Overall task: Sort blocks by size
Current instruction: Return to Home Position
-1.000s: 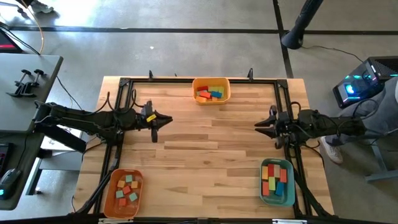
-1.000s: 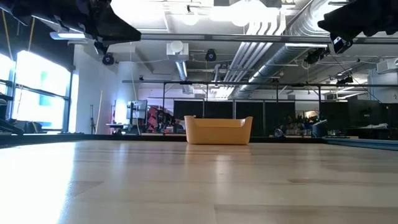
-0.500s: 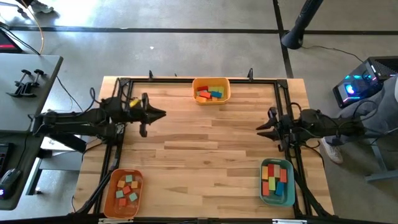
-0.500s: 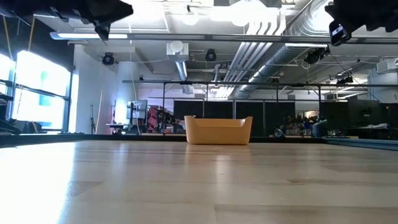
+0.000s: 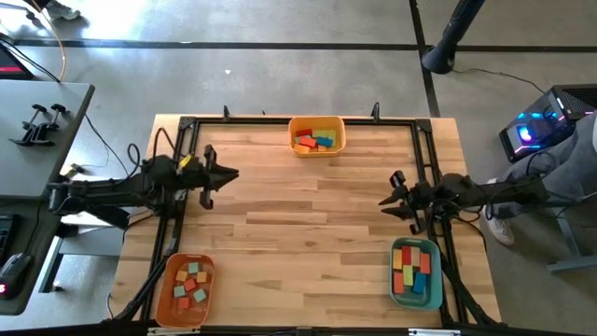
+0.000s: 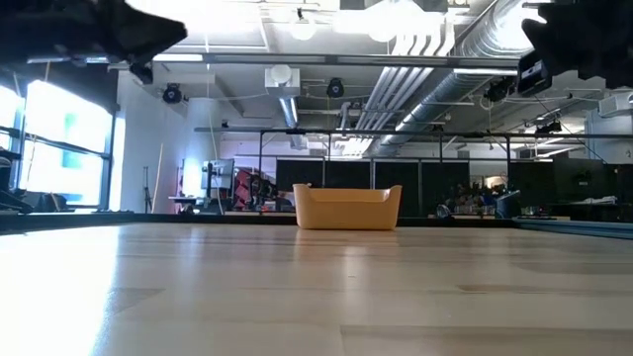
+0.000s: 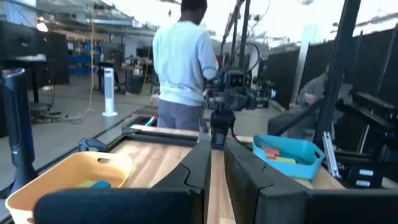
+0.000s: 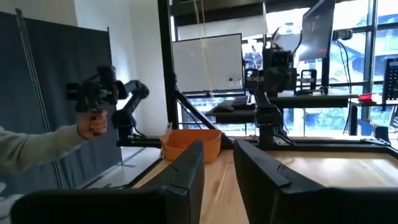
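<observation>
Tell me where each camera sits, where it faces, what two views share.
High view: above the table, looking down; left gripper and right gripper face each other across it.
Low view: at tabletop height, facing the yellow bin; left arm and right arm dark overhead.
Left wrist view: on the left arm, past its fingers toward the right arm and teal bin.
Right wrist view: on the right arm, past its fingers toward the left arm and orange bin.
Shared by high and low: the yellow bin.

I count the blocks in three lots: mid-sized ones in the yellow bin, tiny cubes (teal, red, orange) loose in the orange bin, long bars lying flat in the teal bin.
</observation>
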Tool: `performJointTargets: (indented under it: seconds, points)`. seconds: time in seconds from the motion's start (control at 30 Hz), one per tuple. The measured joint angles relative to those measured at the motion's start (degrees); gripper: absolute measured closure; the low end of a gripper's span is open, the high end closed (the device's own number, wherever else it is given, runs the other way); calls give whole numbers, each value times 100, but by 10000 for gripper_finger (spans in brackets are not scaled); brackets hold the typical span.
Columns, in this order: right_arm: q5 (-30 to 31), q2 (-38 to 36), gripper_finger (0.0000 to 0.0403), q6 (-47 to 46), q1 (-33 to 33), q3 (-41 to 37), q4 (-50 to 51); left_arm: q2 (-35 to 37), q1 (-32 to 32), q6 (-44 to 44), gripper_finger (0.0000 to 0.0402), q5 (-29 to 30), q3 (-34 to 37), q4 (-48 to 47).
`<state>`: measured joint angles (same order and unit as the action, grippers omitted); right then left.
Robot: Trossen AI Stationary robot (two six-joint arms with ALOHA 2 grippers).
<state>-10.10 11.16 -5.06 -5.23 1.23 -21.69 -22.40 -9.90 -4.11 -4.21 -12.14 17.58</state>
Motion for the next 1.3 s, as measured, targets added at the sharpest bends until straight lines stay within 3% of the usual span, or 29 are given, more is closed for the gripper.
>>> performJointTargets:
  seconds: [0.27, 0.57, 1.13, 1.3]
  points:
    - [0, 2, 320, 57, 0, -65, -198, 1265, -2, -125, 371, 44, 738, -41]
    - [1, 2, 320, 57, 0, -65, -234, 2153, 4, -224, 371, -20, 773, -1014]
    - [92, 5, 320, 68, 122, -51, -492, 2214, 182, 47, 371, -103, 773, -1395]
    - [159, -81, 320, 6, 659, 565, 1100, 2214, 182, 56, 371, -103, 773, -1415]
